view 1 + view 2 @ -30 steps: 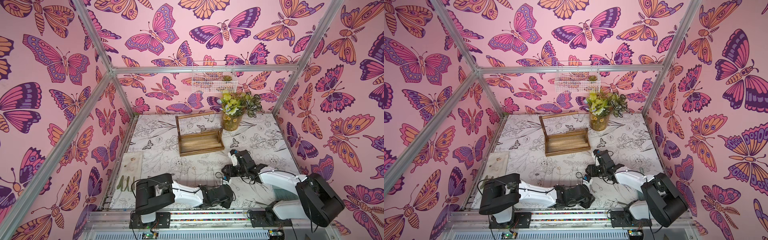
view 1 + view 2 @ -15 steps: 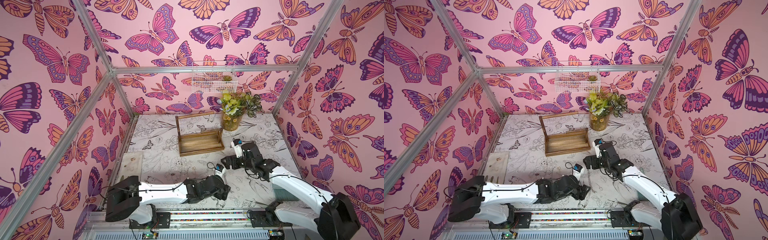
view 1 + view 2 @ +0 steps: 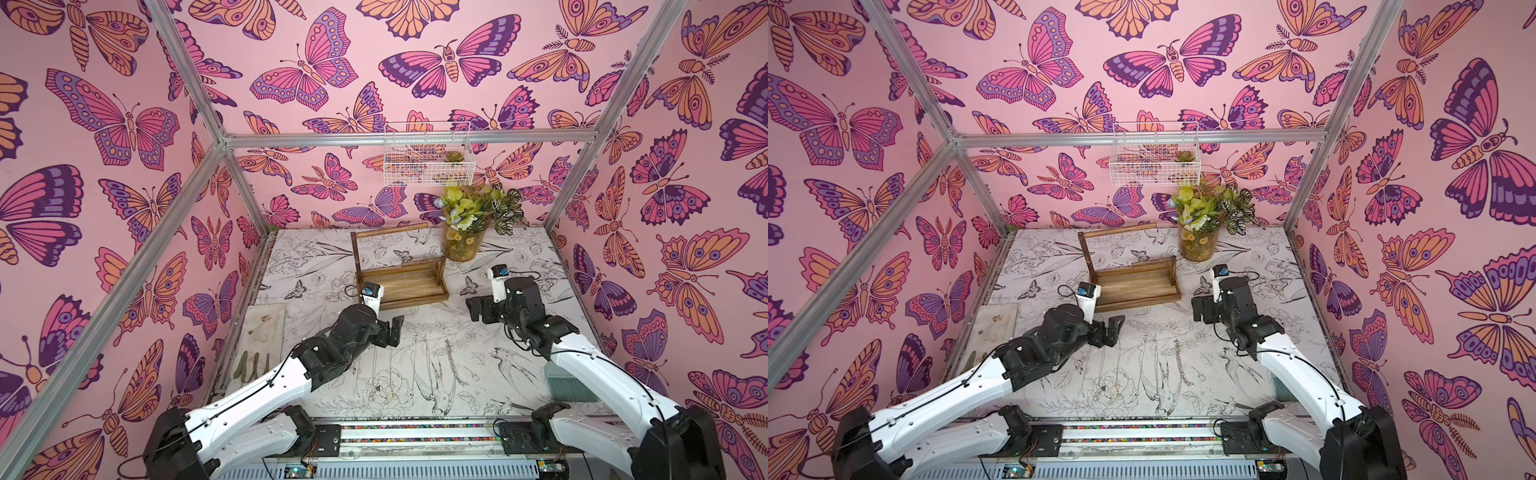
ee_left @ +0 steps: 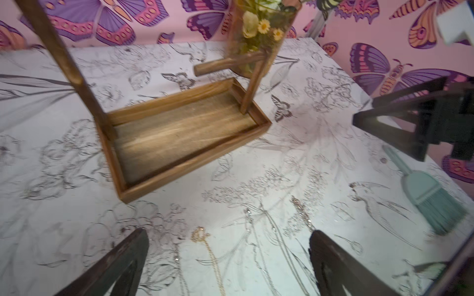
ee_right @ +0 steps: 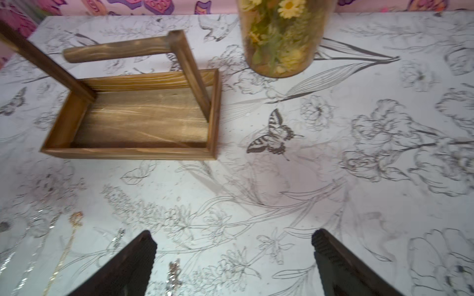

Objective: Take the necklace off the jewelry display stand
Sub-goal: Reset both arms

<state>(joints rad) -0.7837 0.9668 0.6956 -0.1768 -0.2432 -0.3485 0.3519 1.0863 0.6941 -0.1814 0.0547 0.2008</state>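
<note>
Noted wide open with nothing held, left hand (image 3: 394, 332) and right hand (image 3: 477, 309), brown wooden jewelry display stand (image 3: 409, 286) set just beyond them, thin chain necklaces (image 3: 453, 362) laid on table (image 3: 519, 257) between them.

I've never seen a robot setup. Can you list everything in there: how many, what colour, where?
Brown wooden jewelry display stand: one, mid-table, nothing hanging on it.
Thin necklace chains: several, silver and gold, flat on the table before the stand; count unclear.
Amber glass vase of flowers: one, yellow-green blooms, right of the stand at the back.
White wire basket: one, on the back wall, small green plant inside.
Teal hand brush: one, table's right side.
Pale flat slab: one, table's left edge.
Flower-printed table: one, white with grey drawings.
Butterfly-patterned walls: pink, around the table.
Left arm, right arm: white and black, flanking the chains, jaws wide open, empty.
</note>
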